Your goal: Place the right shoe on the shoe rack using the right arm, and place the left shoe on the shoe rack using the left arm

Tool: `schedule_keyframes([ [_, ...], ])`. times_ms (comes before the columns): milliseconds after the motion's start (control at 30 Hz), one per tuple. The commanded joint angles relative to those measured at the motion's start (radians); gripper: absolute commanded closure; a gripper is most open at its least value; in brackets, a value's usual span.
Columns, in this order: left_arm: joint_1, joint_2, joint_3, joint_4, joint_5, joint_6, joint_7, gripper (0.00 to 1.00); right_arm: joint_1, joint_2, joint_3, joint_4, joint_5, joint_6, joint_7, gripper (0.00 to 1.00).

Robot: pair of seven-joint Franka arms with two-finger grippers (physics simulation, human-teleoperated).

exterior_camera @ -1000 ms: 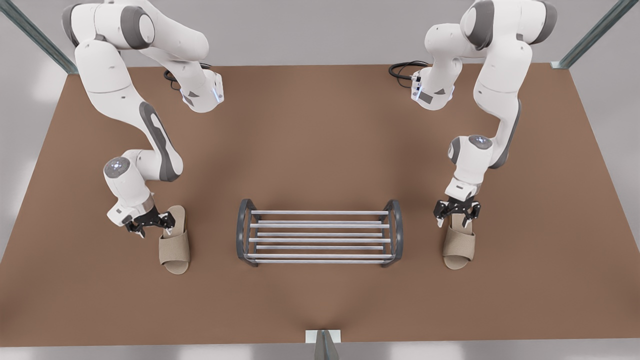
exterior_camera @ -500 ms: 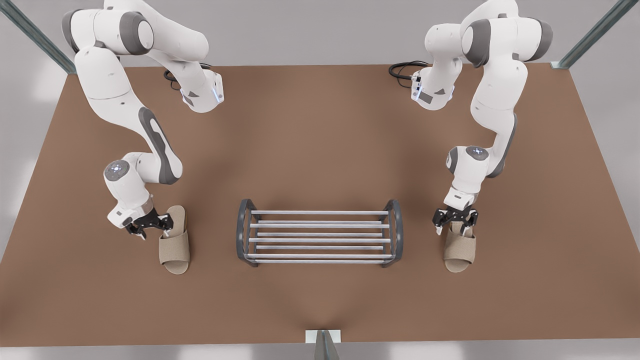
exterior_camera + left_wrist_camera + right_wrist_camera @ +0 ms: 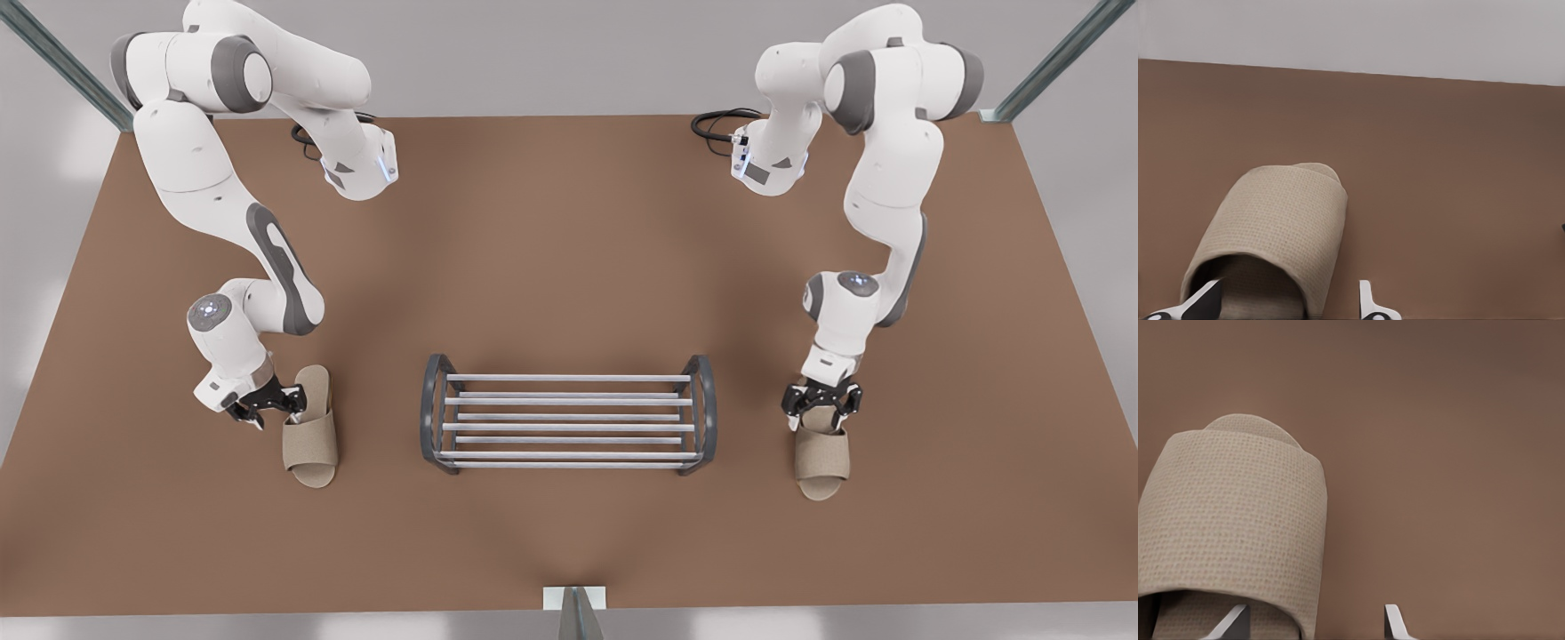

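While jaws straddle both slippers point(image 3: 310, 440) point(image 3: 822, 455), rack point(image 3: 569, 378) stands between.

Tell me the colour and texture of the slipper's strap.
Beige with a fine woven, waffle-like weave, clearest on the slipper in the right wrist view.

Shoe rack point(image 3: 568, 418): silver-grey parallel bars between two dark grey arched end frames, upright mid-table, nothing on it. Two beige open-toe slippers flat on the table flank it: one on the front view's left point(image 3: 310, 439), one on the right point(image 3: 821, 455), toes toward camera.
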Motion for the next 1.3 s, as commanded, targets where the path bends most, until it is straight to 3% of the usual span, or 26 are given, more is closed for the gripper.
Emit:
schedule_keyframes([
  [0, 0.003, 0.014, 0.0, 0.016, 0.015, 0.0, -0.009, 0.0, 0.001, 0.002, 0.0, 0.0, 0.003, 0.001, -0.026, 0.35],
  [200, 0.003, 0.058, -0.006, 0.07, 0.01, 0.0, -0.017, 0.0, 0.001, 0.008, 0.0, 0.0, 0.002, 0.003, -0.026, 0.43],
  [233, 0.003, 0.06, -0.006, 0.07, 0.009, 0.0, -0.018, 0.05, 0.001, 0.01, 0.0, 0.0, 0.002, 0.003, -0.026, 0.46],
  [267, 0.003, 0.066, -0.006, 0.07, 0.009, 0.0, -0.021, 0.25, 0.002, 0.008, 0.0, 0.0, 0.002, 0.003, -0.026, 0.48],
  [300, 0.003, 0.066, -0.006, 0.07, 0.009, 0.0, -0.023, 0.36, 0.002, 0.01, 0.0, 0.0, 0.002, 0.003, -0.026, 0.5],
  [367, 0.003, 0.072, -0.006, 0.076, 0.009, 0.0, -0.023, 0.45, 0.002, 0.01, 0.0, 0.0, 0.002, 0.003, -0.026, 0.52],
  [467, 0.001, 0.074, -0.006, 0.078, 0.009, 0.0, -0.023, 0.51, 0.002, 0.013, 0.0, 0.0, 0.002, 0.004, -0.026, 0.55],
  [533, 0.001, 0.075, -0.006, 0.076, 0.009, 0.0, -0.023, 0.57, 0.004, 0.013, 0.0, 0.0, -0.001, 0.004, -0.026, 0.68],
  [700, 0.0, 0.068, -0.006, 0.075, 0.007, 0.0, -0.027, 0.74, 0.004, 0.011, 0.0, 0.002, -0.003, 0.004, -0.026, 0.69],
  [767, -0.002, 0.04, -0.006, 0.063, 0.009, -0.001, -0.055, 0.77, 0.004, 0.011, 0.0, 0.002, -0.003, 0.004, -0.026, 0.79],
  [933, 0.0, -0.02, -0.006, 0.052, 0.01, -0.026, -0.067, 0.79, 0.004, 0.008, 0.0, 0.002, -0.004, 0.004, -0.026, 0.79],
  [1167, -0.013, -0.437, -0.014, 0.081, 0.01, -0.771, -0.076, 0.79, -0.001, -0.043, 0.011, 0.005, -0.003, -0.045, -0.021, 0.79],
  [1267, -0.014, -0.547, -0.098, 0.098, 0.009, -0.995, -0.138, 0.79, -0.028, -0.092, 0.043, 0.025, 0.011, -0.158, -0.017, 0.79],
])
